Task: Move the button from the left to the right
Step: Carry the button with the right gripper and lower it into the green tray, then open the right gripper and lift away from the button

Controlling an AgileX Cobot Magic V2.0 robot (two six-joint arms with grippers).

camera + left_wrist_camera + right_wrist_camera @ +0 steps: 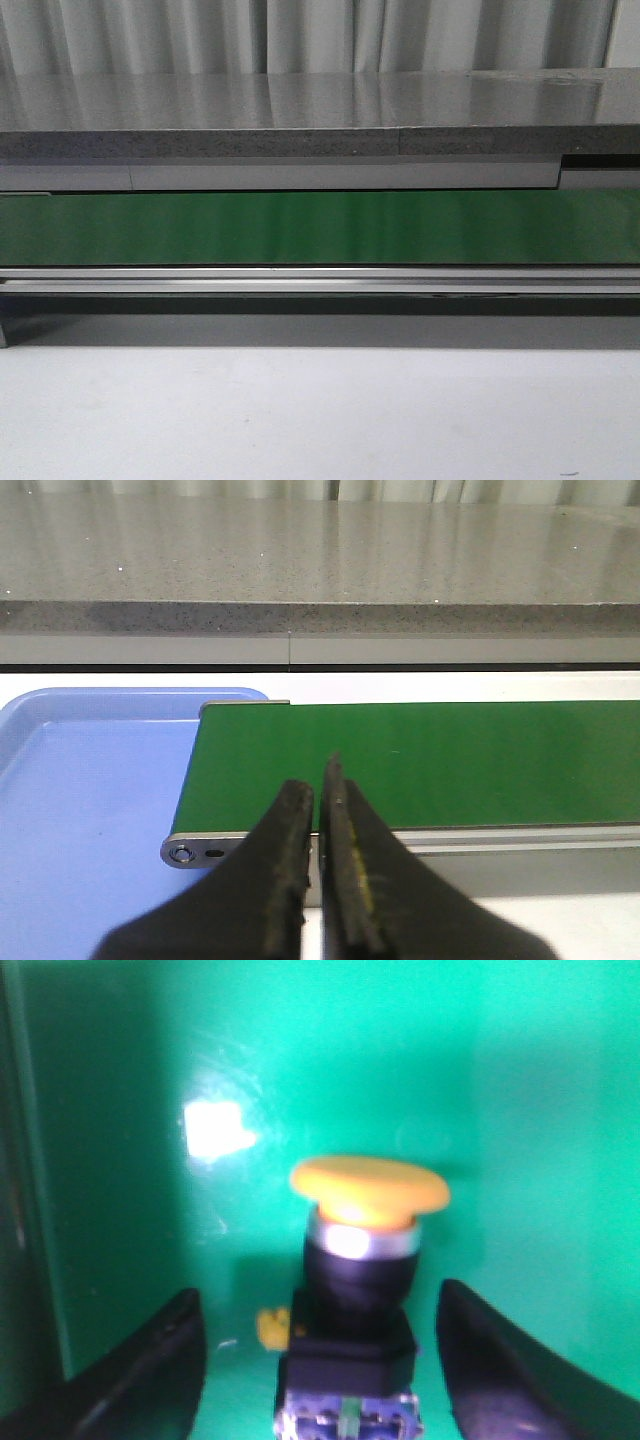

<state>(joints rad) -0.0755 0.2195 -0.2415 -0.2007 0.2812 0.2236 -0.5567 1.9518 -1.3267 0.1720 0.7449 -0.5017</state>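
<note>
Right gripper (318, 1360): the two dark fingers (150, 1375) are spread wide, one on each side of the button (362, 1260), with a clear gap on both sides and no contact. Only the upper portions of the fingers show; their bases are cut off at the frame edge. The right wrist view is blurred, so the small marks at the base of the button body cannot be read. The button lies on the green belt (500, 1080), yellow-orange cap pointing away from the wrist, black body toward it. A small yellow fragment (272, 1327) sits just beside the body.

Left gripper (320, 810): the fingers (290, 830) are pressed nearly together, holding nothing, above the near rail of the conveyor (420, 765). The belt end is just beside a blue tray (90, 800), which is cut off at the frame edge.

In the front view, the belt (320, 228) runs the full frame width; neither gripper nor the button is visible there.
</note>
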